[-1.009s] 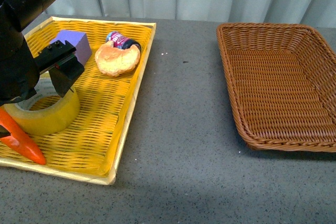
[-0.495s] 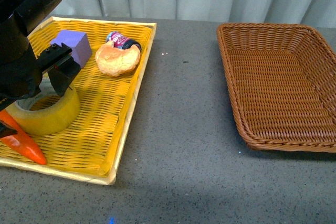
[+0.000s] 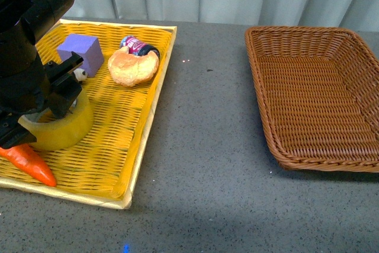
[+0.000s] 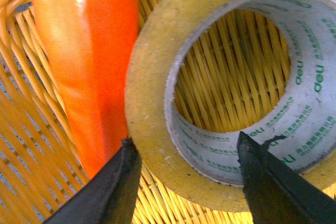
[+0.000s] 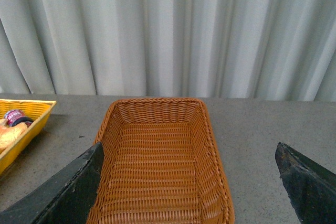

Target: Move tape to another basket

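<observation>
The tape (image 3: 61, 130), a wide yellowish roll with a white printed core, lies flat in the yellow tray (image 3: 118, 146) at the left. My left gripper (image 4: 186, 148) is open and straddles the roll's wall. One finger (image 4: 262, 182) is inside the core, and the other (image 4: 113, 187) is outside, between the tape (image 4: 152, 103) and an orange carrot (image 4: 89, 66). The black left arm (image 3: 26, 57) hides part of the roll in the front view. The brown wicker basket (image 3: 260, 87) stands empty at the right. My right gripper (image 5: 188, 150) hangs open on the near side of that basket (image 5: 157, 103).
In the yellow tray are also a croissant (image 3: 131, 66), a purple block (image 3: 83, 51), a small dark jar (image 3: 137, 44) and the carrot (image 3: 32, 167). Bare grey table (image 3: 207, 146) separates tray and basket. A curtain hangs behind.
My left arm has come down and slightly left onto the tape, so its fingers now sit around the roll's wall. The basket and the other tray items have not moved, except the carrot, which has shifted slightly right.
</observation>
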Controlling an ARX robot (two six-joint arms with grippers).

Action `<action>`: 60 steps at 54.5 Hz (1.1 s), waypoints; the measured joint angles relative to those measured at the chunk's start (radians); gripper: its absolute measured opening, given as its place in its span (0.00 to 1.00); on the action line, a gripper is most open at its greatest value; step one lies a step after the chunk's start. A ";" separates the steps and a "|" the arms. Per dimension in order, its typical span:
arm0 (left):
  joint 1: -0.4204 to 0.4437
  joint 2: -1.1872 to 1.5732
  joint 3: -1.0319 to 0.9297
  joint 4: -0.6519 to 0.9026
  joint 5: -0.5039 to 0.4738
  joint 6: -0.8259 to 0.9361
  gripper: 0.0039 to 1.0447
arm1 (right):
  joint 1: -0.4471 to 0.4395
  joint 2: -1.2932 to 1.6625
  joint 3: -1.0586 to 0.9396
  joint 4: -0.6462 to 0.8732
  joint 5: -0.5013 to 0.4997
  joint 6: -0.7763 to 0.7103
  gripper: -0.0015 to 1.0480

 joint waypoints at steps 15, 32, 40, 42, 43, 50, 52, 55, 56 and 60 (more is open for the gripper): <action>-0.002 0.000 0.019 0.005 0.011 0.047 0.15 | 0.000 0.000 0.000 0.000 0.000 0.000 0.91; -0.119 -0.155 -0.007 0.177 0.026 0.360 0.15 | 0.000 0.000 0.000 0.000 0.000 0.000 0.91; -0.201 -0.201 0.008 0.320 0.013 0.606 0.15 | 0.000 0.000 0.000 0.000 0.000 0.000 0.91; -0.235 -0.203 0.025 0.321 0.001 0.660 0.15 | 0.000 0.000 0.000 0.000 0.000 0.000 0.91; -0.241 -0.204 0.028 0.321 0.000 0.671 0.15 | 0.000 0.000 0.000 0.000 0.000 0.000 0.91; -0.306 -0.206 0.065 0.338 0.028 0.785 0.15 | 0.000 0.000 0.000 0.000 0.000 0.000 0.91; -0.317 -0.209 0.066 0.343 0.037 0.804 0.15 | 0.000 0.000 0.000 0.000 0.000 0.000 0.91; -0.332 -0.221 0.064 0.350 0.064 0.845 0.15 | 0.000 0.000 0.000 0.000 0.000 0.000 0.91; -0.336 -0.225 0.063 0.353 0.072 0.853 0.15 | 0.000 0.000 0.000 0.000 0.000 0.000 0.91; -0.349 -0.237 0.060 0.362 0.084 0.885 0.15 | 0.000 0.000 0.000 0.000 0.000 0.000 0.91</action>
